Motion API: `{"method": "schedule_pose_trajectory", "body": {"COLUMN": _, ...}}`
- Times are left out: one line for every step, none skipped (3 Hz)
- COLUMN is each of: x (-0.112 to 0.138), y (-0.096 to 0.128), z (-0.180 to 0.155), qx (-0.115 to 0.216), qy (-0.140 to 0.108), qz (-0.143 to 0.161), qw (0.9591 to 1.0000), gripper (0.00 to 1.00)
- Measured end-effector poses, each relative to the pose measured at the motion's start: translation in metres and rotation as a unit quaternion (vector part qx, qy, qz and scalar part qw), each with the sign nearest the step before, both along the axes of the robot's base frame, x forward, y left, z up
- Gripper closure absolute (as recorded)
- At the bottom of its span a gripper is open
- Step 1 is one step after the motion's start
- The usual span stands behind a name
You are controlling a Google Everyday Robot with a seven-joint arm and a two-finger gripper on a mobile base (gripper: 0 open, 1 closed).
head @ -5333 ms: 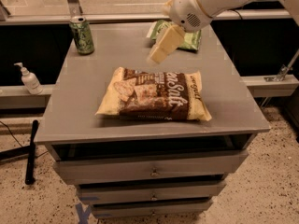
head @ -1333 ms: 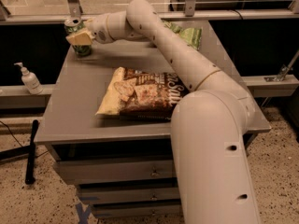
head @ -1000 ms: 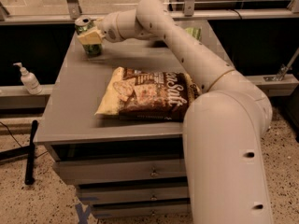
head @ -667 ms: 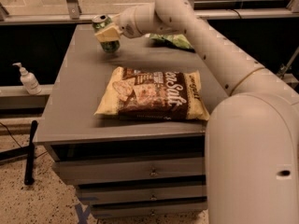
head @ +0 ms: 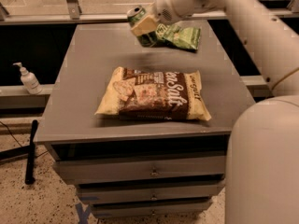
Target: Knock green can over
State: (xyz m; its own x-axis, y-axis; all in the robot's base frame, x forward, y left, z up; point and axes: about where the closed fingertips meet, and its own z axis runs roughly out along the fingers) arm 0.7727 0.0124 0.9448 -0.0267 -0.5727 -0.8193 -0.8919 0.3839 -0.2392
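The green can (head: 137, 15) is slim with a silver top and is held tilted above the back of the grey table (head: 93, 78), its lower end next to a crinkled green chip bag (head: 181, 35). My gripper (head: 143, 28) is shut on the green can, with a cream finger (head: 144, 24) across its side. The white arm reaches in from the upper right.
A large brown and cream chip bag (head: 156, 94) lies flat in the middle of the table. A soap dispenser bottle (head: 29, 79) stands on a ledge to the left. Drawers run below the table's front edge. The arm's white body (head: 266, 162) fills the lower right.
My gripper has carried the green can from the table's back left corner rightward to the back middle, beside the green chip bag. The can now leans over.
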Motion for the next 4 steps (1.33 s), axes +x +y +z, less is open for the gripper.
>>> {"method": "schedule_pose_trajectory", "body": {"x": -0.004, "y": -0.032, "z": -0.006, "qx": -0.076, "qy": 0.021, "qz": 0.008, "qw": 0.9968, "gripper": 1.00}}
{"method": "schedule_pose_trajectory", "body": {"x": -0.015, "y": -0.039, "z": -0.031, "qx": -0.163, "qy": 0.055, "qz": 0.044, "qw": 0.9842, "gripper": 1.00}}
{"method": "schedule_pose_trajectory", "body": {"x": -0.038, "y": -0.029, "z": -0.067, "qx": -0.244, "qy": 0.098, "qz": 0.118, "qw": 0.9577, "gripper": 1.00}}
{"method": "schedule_pose_trajectory", "body": {"x": -0.057, "y": -0.017, "z": -0.093, "qx": -0.298, "qy": 0.132, "qz": 0.180, "qw": 0.9282, "gripper": 1.00}}
